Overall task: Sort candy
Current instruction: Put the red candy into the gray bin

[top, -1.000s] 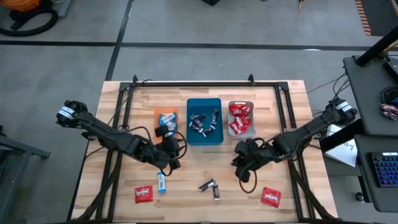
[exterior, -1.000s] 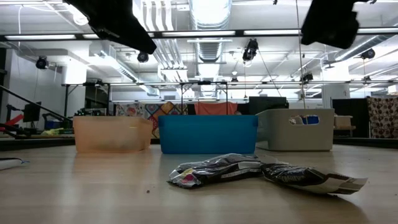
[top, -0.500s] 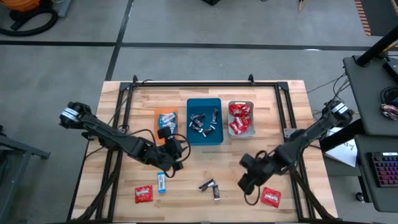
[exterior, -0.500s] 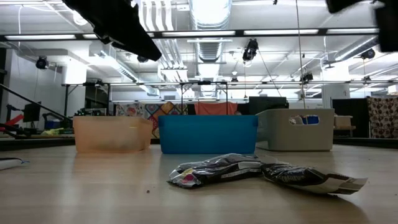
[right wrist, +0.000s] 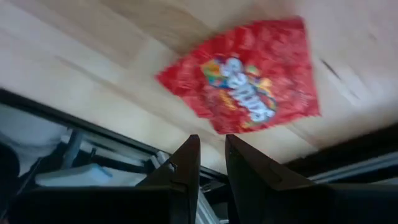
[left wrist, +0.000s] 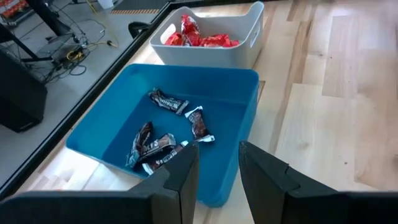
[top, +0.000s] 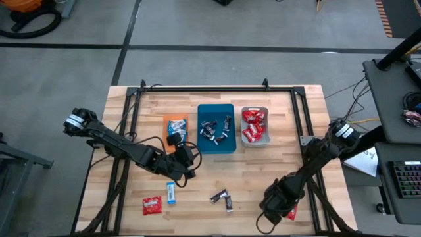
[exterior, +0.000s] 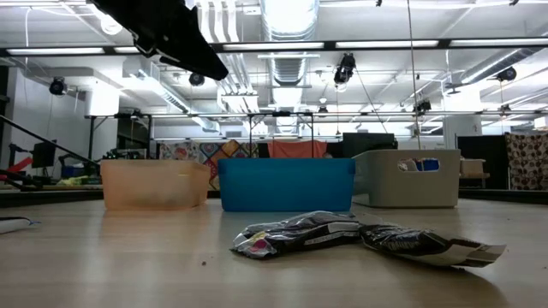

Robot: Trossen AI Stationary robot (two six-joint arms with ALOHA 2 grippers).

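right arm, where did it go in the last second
The right hand swung from beside the grey tray down to the table's near edge, over the red candy there, nothing held. The left hand hardly moved, near the orange tray. Loose candies and trays stayed put.

Two dark candy wrappers (exterior: 364,237) lie on the table (exterior: 128,265); orange tray (exterior: 154,185), blue tray (exterior: 287,183), grey tray (exterior: 409,178) stand behind.
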